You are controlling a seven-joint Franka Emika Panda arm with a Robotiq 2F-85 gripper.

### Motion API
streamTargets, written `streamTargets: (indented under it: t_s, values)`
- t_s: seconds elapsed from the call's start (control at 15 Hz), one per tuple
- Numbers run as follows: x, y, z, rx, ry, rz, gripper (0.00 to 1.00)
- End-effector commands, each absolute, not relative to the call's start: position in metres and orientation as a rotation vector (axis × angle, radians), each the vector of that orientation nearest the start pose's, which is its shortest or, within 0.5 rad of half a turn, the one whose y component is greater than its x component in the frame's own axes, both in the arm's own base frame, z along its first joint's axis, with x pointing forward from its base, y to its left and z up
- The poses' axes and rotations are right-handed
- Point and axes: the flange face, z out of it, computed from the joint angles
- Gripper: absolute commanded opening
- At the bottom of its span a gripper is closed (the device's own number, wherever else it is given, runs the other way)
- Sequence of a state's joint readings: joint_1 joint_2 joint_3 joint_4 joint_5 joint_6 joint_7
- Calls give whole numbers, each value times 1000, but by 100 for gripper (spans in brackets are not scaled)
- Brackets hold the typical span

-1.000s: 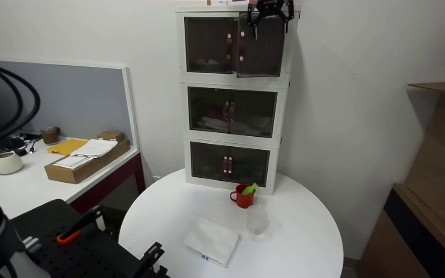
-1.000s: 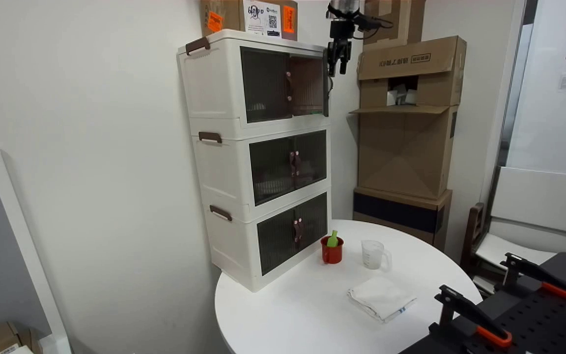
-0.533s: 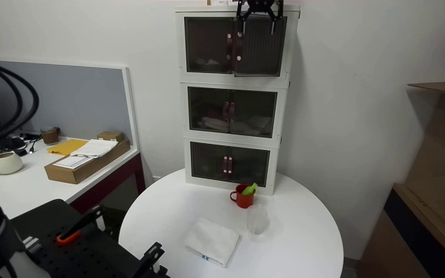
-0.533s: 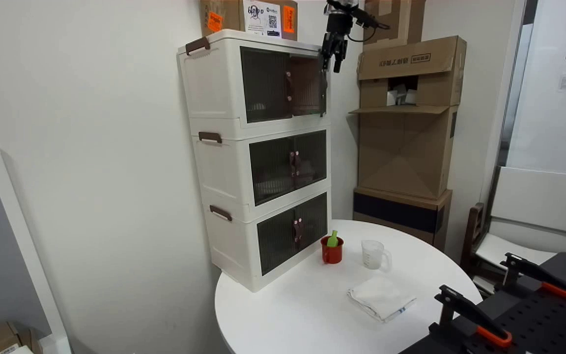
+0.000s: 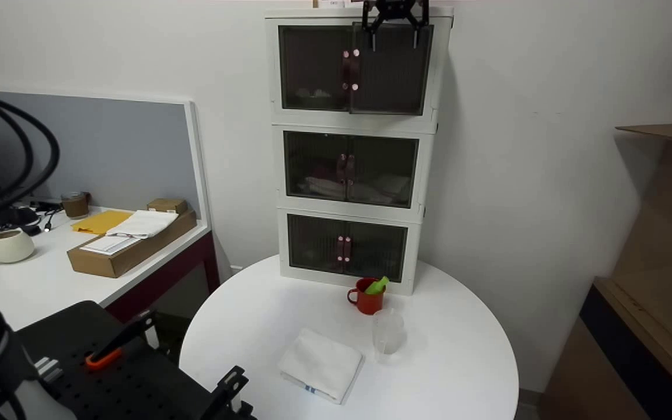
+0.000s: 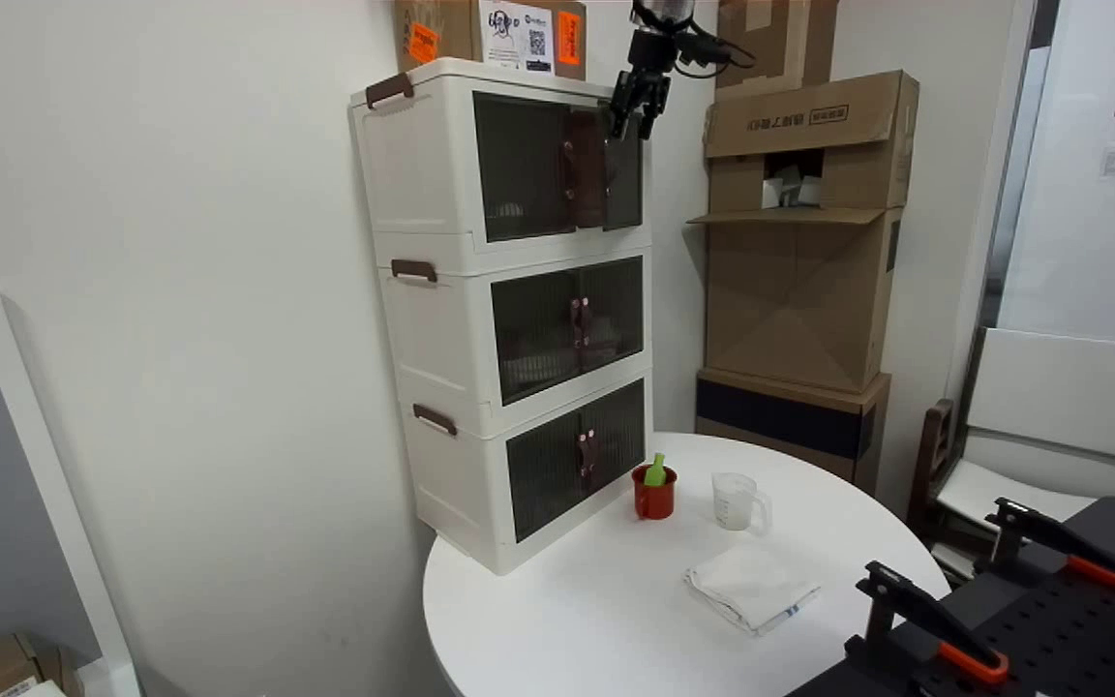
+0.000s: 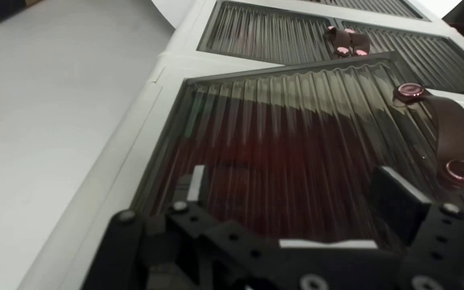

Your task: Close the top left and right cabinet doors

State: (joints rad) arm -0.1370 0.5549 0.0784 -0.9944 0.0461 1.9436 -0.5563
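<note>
Jaws: fingers (image 7: pixel 196 183) spread wide apart
Gripper (image 5: pixel 394 45): held before upper part of top right cabinet door (image 5: pixel 397 81); contact cannot be told
Top right cabinet door: ajar, handle side swung out from frame
Top left cabinet door (image 5: pixel 315 67): seated in frame
Cabinet (image 6: pixel 432 165): stood at wall-side edge of round tabletop (image 5: pixel 458 361); both doors carried in top tier, high above that edge
Red mug (image 5: pixel 369 301): set by cabinet foot, green utensil (image 5: pixel 378 285) inside
Measuring cup (image 6: pixel 734 501): placed near mug
White cloth (image 5: pixel 321 364): folded, laid between cups and edge by black bench (image 5: pixel 137 385)

Round white table (image 6: pixel 596 620): cabinet (image 6: pixel 436 339), red mug (image 6: pixel 654 501), jug (image 6: pixel 734 503), cloth (image 6: pixel 749 584).
</note>
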Motion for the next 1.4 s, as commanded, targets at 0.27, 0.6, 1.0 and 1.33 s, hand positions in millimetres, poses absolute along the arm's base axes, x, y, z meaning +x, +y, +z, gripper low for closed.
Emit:
streamTargets:
  t_s: [0.27,0.6,1.0,1.33]
  values:
    - [753,-31,586,-2995,-573,-818,100]
    - [757,-31,585,-2995,-416,-871,100]
    - [765,-26,567,-3010,-257,-885,100]
    - [756,-25,561,-3023,-322,-775,100]
